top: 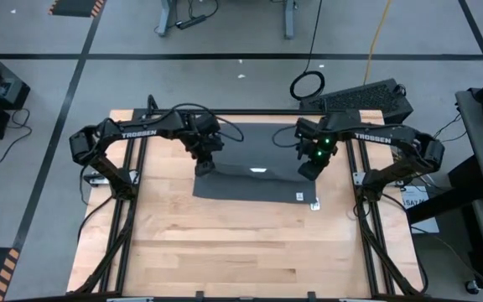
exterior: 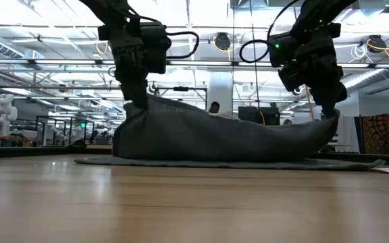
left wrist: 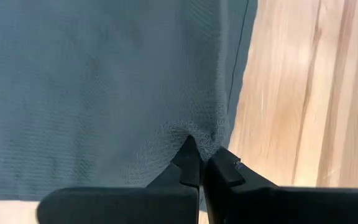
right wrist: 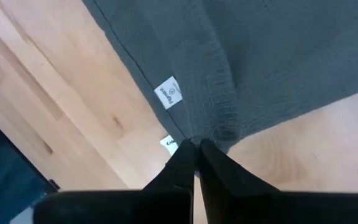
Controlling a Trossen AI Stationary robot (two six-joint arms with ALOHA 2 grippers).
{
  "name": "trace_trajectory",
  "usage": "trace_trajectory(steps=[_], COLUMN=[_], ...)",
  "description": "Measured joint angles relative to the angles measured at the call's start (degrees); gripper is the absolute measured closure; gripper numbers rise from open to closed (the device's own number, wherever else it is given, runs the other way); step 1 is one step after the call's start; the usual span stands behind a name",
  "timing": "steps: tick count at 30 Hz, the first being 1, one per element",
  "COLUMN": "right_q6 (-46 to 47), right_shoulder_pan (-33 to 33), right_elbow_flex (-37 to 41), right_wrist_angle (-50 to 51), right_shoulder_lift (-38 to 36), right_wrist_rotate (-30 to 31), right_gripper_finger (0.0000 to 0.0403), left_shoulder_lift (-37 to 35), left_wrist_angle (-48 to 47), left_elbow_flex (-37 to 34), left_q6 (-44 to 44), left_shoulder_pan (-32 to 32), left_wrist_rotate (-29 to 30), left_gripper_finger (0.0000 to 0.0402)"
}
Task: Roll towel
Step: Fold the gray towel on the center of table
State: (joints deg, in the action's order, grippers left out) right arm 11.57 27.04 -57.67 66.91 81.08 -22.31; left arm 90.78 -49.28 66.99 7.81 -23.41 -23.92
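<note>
From above, the dark grey towel (top: 254, 172) lies in the upper middle of the frame, the left gripper (top: 204, 164) pinching its left corner and the right gripper (top: 310, 169) its right; at table height both corners hang lifted off the wooden table (exterior: 181, 202). Each wrist picture shows closed fingers clamping cloth near the bottom centre; a white tag (right wrist: 168, 93) sits just above the right one's fingers.

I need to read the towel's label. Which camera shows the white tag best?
The right wrist view: the small white tag faces the camera at the edge of the dark grey soft cloth towel, its print visible. The high view shows a white speck; the low and left wrist views show none.
</note>
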Motion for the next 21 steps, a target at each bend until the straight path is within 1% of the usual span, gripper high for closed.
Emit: trace_trajectory(steps=[5,9,16,19,21], right_q6=[1.2,1.3,2.8,2.8,2.8], right_shoulder_pan=[-2.0,-3.6,-4.7,-5.0,-5.0], right_elbow_flex=[0.0,0.0,0.0,0.0,0.0], right_wrist_angle=[-1.4,-2.6,-3.2,-3.4,-3.6], right_shoulder_lift=[0.0,0.0,0.0,0.0,0.0], right_wrist_rotate=[0.0,0.0,0.0,0.0,0.0], right_gripper_finger=[0.0399,0.0399,0.0399,0.0399,0.0399], left_shoulder_lift=[0.0,0.0,0.0,0.0,0.0], left_wrist_angle=[-0.6,-1.0,-4.2,-4.3,-4.3], left_elbow_flex=[-0.1,-0.1,-0.1,0.0,0.0], left_q6=[1.2,3.0,5.2,6.3,6.7], left_shoulder_pan=[1.0,1.3,1.5,2.2,2.5], left_wrist_rotate=[0.1,1.5,1.8,4.4,5.0], left_gripper_finger=[0.04,0.0397,0.0359,0.0345,0.0334])
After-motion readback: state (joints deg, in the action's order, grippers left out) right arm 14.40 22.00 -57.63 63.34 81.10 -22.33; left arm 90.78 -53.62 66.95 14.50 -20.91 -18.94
